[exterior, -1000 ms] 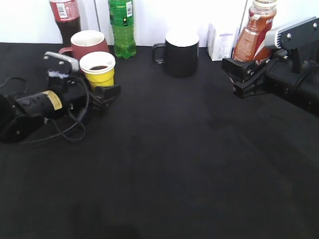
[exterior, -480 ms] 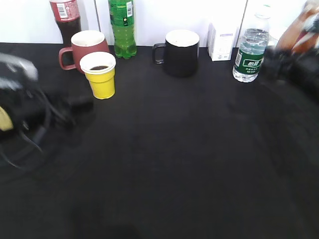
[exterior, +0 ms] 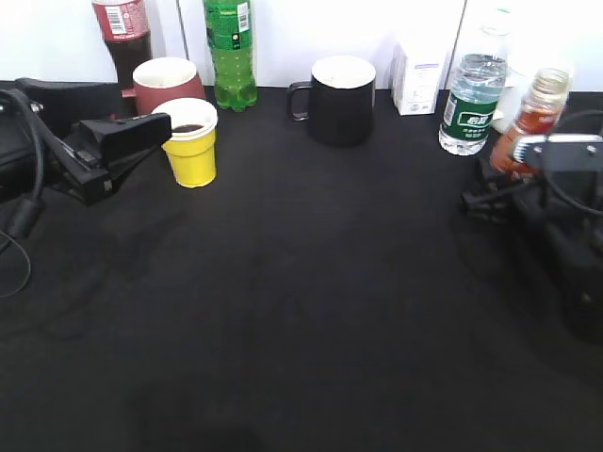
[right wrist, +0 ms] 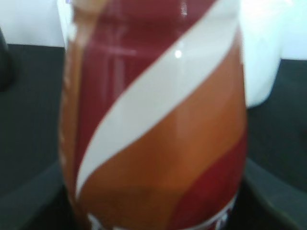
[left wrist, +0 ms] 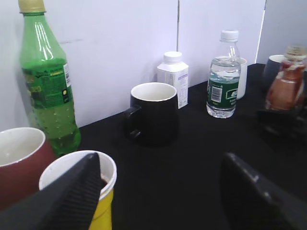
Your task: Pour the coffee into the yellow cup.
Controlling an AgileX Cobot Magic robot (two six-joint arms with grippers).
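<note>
The yellow cup (exterior: 192, 143) stands at the back left of the black table with dark liquid in its bottom. In the left wrist view the cup (left wrist: 104, 211) sits behind my left finger. My left gripper (exterior: 132, 155) (left wrist: 158, 191) is open and empty, with its upper finger just left of the cup's rim. The coffee bottle (exterior: 530, 122), with a red-orange-white label, is upright with a slight tilt at the right. It fills the right wrist view (right wrist: 158, 124). My right gripper (exterior: 499, 181) is shut on its lower part.
Along the back wall stand a cola bottle (exterior: 122, 33), a dark-red mug (exterior: 162, 83), a green bottle (exterior: 231, 52), a black mug (exterior: 341, 99), a white carton (exterior: 417, 77) and a water bottle (exterior: 471, 105). Cables lie at the left edge.
My left gripper has lifted off the table beside the cup and pulled left. My right gripper has carried the coffee bottle down and to the right, uncovering the water bottle.
</note>
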